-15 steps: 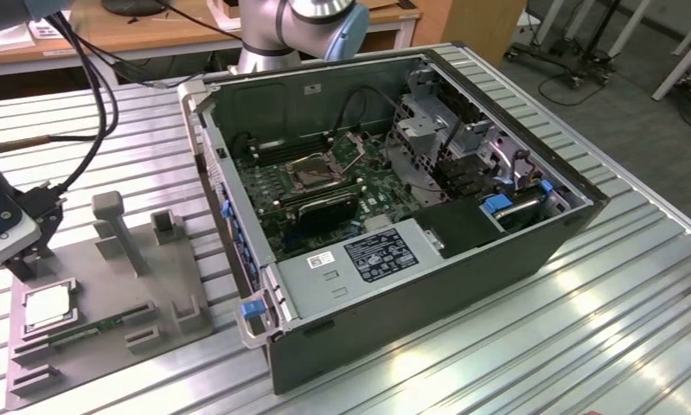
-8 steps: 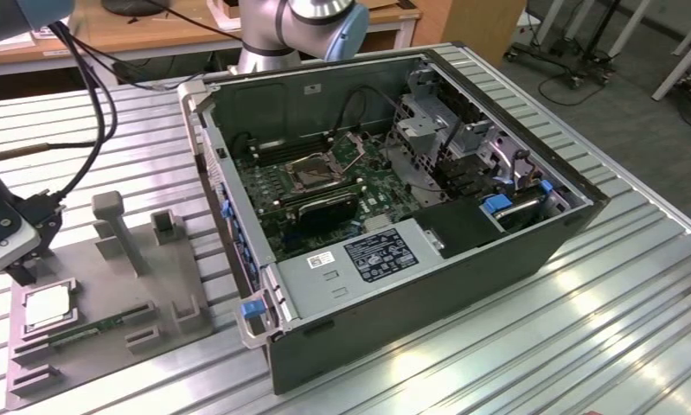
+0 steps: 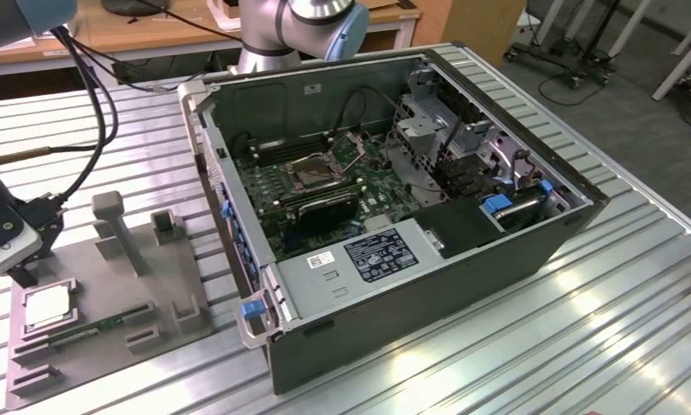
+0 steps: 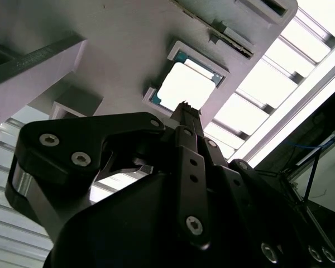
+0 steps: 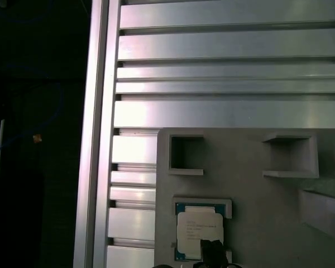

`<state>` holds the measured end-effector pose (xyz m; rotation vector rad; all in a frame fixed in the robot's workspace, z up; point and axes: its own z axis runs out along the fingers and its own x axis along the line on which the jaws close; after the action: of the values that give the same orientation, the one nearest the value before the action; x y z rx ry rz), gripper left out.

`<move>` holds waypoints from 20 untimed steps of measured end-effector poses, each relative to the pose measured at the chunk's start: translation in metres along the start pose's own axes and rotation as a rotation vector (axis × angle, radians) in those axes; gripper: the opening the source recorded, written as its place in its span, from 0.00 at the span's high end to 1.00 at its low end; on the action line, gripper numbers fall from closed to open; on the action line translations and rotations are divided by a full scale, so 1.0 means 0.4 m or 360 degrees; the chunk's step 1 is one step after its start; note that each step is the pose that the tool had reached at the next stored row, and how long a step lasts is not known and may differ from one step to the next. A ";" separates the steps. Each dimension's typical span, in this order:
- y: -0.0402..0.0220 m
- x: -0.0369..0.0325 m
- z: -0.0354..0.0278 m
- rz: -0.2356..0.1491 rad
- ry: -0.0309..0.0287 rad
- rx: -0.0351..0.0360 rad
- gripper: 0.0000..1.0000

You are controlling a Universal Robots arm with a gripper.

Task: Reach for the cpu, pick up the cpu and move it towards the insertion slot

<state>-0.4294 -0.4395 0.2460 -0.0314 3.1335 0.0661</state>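
Note:
The cpu (image 3: 47, 304) is a small silvery square chip lying flat in a recess at the left edge of a grey fixture plate (image 3: 166, 277), on the exterior view's left. My gripper (image 3: 24, 278) hangs just above the chip's edge, apart from it and holding nothing. In both wrist views the cpu (image 4: 187, 86) (image 5: 196, 230) lies directly beyond the gripper's dark tip (image 4: 185, 109) (image 5: 212, 248). The insertion slot (image 3: 318, 173), a square socket with a shiny frame, sits on the green motherboard inside the open computer case (image 3: 461, 285), well away toward the exterior view's right.
A long green memory stick (image 3: 92, 328) lies on the fixture plate beside the cpu. Grey posts (image 3: 114, 229) rise from that plate. The case walls, drive cage (image 3: 431, 130) and cables surround the motherboard. Everything rests on a ribbed metal table (image 3: 530, 346).

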 end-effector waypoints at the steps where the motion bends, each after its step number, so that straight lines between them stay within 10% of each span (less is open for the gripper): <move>1: 0.000 0.000 0.000 0.0000 0.00000 0.0000 0.89; 20: -0.001 0.013 0.029 0.0000 -0.00004 0.0000 0.89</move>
<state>-0.4344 -0.4395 0.2342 -0.0316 3.1332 0.0663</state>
